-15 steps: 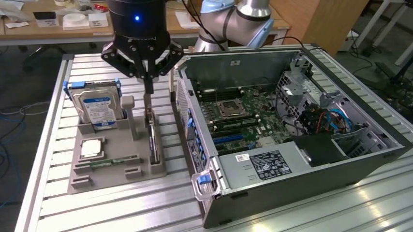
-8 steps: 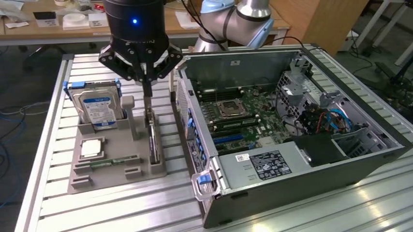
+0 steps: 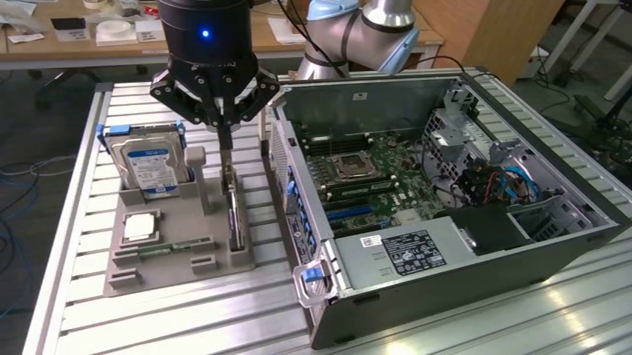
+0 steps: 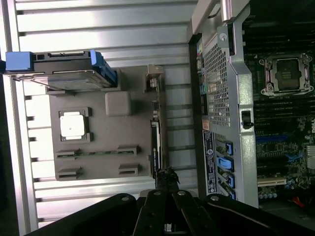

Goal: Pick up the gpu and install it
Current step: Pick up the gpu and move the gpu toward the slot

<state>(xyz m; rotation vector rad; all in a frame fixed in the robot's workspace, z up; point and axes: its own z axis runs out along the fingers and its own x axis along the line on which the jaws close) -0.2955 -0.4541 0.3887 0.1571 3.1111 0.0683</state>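
Gripper (image 3: 225,164) closed, empty, just above the gpu (image 3: 235,220) in the grey tray (image 3: 158,270); risk as judged: narrow end-grip lets the card tilt; jams in its slot or slips.

Hard drive label (image 3: 148,168): blue and white, print not legible.
Power supply sticker (image 3: 408,253): black, white print not legible.
Small white sticker (image 3: 371,240): nothing can be read.

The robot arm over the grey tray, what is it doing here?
The robot's gripper, fingers shut, hangs over the thin dark grey-black circuit card, which stands on edge in the grey plastic holder tray. It does not grip the card. The open black computer case lies beside the tray.
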